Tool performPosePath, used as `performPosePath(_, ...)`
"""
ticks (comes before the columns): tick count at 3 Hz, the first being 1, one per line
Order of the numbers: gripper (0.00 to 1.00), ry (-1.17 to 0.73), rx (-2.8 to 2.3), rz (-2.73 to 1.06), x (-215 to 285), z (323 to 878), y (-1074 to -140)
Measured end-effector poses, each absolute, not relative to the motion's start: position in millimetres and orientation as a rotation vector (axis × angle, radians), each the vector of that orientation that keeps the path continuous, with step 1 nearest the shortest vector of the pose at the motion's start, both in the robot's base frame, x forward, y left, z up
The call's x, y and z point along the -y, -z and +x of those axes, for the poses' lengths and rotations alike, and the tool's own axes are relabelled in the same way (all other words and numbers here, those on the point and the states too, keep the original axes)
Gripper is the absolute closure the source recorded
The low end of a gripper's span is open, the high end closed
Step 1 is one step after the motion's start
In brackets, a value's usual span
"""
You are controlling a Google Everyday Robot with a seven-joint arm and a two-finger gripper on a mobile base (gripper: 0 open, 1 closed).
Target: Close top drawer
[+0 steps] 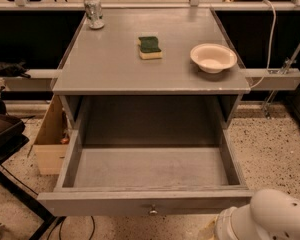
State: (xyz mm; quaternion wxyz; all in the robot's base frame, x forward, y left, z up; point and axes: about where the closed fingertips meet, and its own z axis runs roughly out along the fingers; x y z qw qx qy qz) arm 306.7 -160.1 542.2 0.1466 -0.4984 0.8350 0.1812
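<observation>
The top drawer is a wide, shallow grey drawer, pulled fully out from under the grey tabletop. Its inside is bare. Its long front panel faces me, with one small round metal knob at the centre. My gripper is at the bottom right of the camera view, just below the right end of the drawer front. Only its tip and the white rounded wrist behind it show. I cannot tell whether it touches the panel.
On the tabletop stand a metal can at the back left, a green and yellow sponge in the middle and a cream bowl on the right. A cardboard box and a dark chair stand to the drawer's left.
</observation>
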Motion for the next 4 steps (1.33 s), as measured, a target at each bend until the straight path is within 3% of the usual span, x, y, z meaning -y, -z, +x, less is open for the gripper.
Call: performPosePath(4,1.00,-0.505,-2.340,-1.236,135.2,381.7,-497.7)
